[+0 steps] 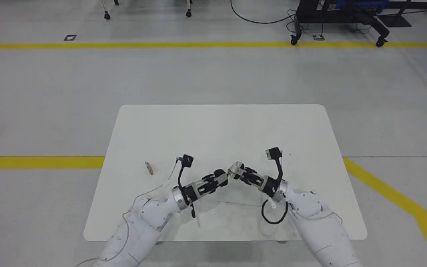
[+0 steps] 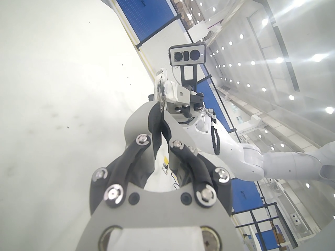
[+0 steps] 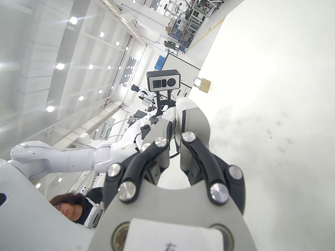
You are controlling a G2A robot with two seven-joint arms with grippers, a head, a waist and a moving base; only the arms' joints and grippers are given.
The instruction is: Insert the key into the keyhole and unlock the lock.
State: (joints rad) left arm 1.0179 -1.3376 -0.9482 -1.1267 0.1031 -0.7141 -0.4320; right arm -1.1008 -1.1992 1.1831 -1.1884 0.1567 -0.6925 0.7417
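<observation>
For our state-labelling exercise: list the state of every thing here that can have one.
padlock: shackle looks shut, lying on the table, keyless
key: raised off the table, not in the padlock
left end effector: shut on the key
right end effector: shut, tips at the key

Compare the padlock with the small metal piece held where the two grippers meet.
The padlock lies on the table, untouched; the metal piece, probably the key, is held off the table where the left gripper and right gripper meet. The padlock has a brass body; the metal piece looks silvery. Both are metal.
</observation>
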